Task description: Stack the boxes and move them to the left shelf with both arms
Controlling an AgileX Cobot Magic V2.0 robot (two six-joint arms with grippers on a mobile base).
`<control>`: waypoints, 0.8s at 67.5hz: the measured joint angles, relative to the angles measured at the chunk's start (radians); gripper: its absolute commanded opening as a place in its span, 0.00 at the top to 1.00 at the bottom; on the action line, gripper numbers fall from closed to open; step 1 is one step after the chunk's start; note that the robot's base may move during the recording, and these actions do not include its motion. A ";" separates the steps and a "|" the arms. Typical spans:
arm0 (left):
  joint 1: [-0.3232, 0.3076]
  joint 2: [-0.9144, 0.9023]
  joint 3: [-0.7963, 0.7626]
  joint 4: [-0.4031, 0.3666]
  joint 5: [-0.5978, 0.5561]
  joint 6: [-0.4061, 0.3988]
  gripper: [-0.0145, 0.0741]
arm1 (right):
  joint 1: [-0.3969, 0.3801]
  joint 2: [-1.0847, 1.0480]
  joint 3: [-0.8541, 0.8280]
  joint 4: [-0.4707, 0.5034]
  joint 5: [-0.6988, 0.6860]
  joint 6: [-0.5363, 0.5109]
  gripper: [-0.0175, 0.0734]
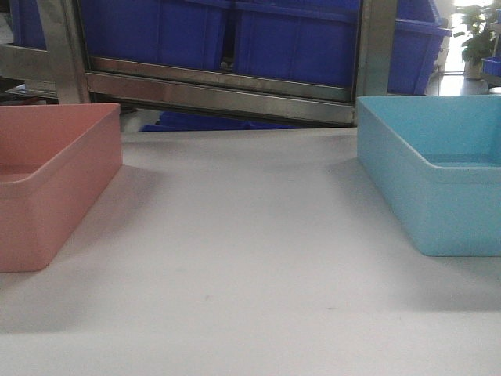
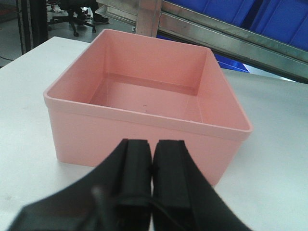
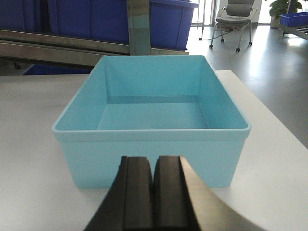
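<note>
1. Left tool (image 2: pixel 153 144), bottom centre of the left wrist view: two flat matte-black fingers pressed together, nothing between them. It sits just short of the pink box (image 2: pixel 144 130) and lines up with the near wall.
2. Right tool (image 3: pixel 154 161), bottom centre of the right wrist view: fingers likewise closed and empty, centred on the near wall of the blue box (image 3: pixel 96 159).
3. Front view: pink box at left edge of frame, blue box (image 1: pixel 438 196) at right edge, well apart on the pale surface (image 1: pixel 250 274). Both are upright, empty and unstacked. The task looks barely begun.
4. Step in hand, as I judge it: reach and grasp. Spread the fingers before closing in, then straddle the near wall and pinch below the rim. Keep the box level when nesting one into the other.
5. Materials: smooth moulded plastic, thin walls tapering slightly inward toward the floor, rolled rims, rounded corners. Likely slippery, and the walls may flex.
6. Top of front view: brushed steel rack rail (image 1: pixel 219 90) with dark blue crates (image 1: pixel 297 39) behind it. No rollers are visible.
</note>
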 measured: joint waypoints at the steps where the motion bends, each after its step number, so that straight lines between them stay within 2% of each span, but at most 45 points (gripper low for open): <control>1: 0.000 0.000 0.000 0.000 0.000 0.000 0.84 | 0.000 0.000 0.000 0.000 0.000 0.000 0.75; 30: 0.000 0.000 0.000 0.000 -0.024 0.000 0.84 | 0.000 0.000 0.000 0.000 0.000 0.000 0.75; 38: 0.000 0.000 0.000 0.000 -0.091 0.000 0.84 | 0.000 0.000 0.000 0.000 0.000 0.000 0.75; 48: 0.000 0.000 -0.002 0.000 -0.272 0.000 0.84 | 0.000 0.000 0.000 -0.002 0.000 0.000 0.75; 54: 0.000 0.000 -0.053 0.000 -0.271 0.000 0.84 | 0.000 0.000 0.000 -0.002 0.000 0.000 0.75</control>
